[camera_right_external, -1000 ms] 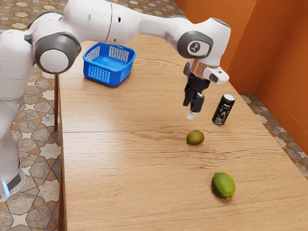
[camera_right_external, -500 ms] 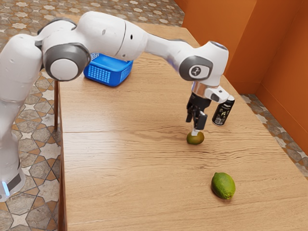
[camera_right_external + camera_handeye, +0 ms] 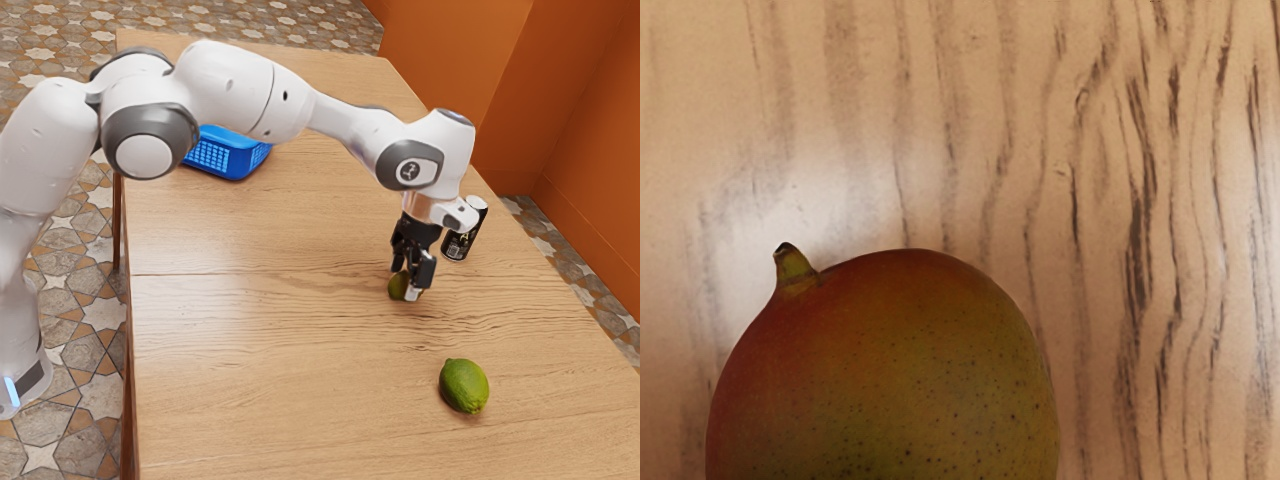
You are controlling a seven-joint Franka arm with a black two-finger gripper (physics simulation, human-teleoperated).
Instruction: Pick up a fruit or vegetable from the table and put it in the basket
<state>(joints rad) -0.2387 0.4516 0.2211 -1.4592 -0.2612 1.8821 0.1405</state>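
Mango (image 3: 397, 287) resting on the wooden table (image 3: 270, 370), low between the spread fingers of the black gripper (image 3: 405, 284), the near finger in front of it. The gripper looks open, with no hold on the fruit. A good grasp likely needs both fingers level with the mango's middle, an even squeeze, then a straight lift. Compared with the earlier frame, the gripper is lower around an unmoved mango.
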